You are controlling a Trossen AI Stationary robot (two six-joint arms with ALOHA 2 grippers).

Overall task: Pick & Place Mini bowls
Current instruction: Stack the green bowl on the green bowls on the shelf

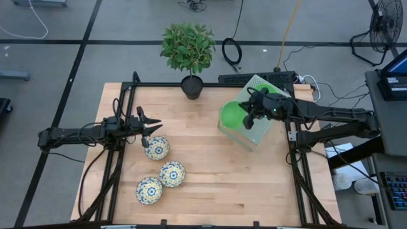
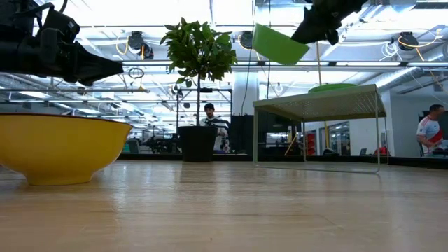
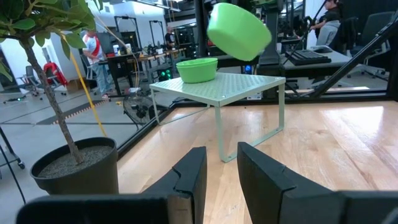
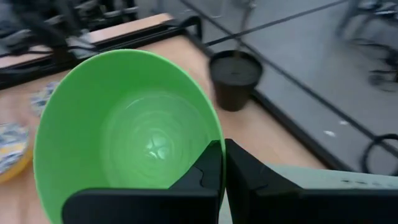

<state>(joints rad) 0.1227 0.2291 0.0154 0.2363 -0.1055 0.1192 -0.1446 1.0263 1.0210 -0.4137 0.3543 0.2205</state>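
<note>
Right pincer pinches green bowl by its rim, tilted, above rack; second green bowl on rack. Left pincer slightly spread over far-left counter, beyond three patterned bowls.

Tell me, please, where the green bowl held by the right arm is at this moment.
In the high view, the green bowl hangs pinched by its rim in the right end effector, on the table's right side, over the near-left edge of the pale green wire rack.
</note>
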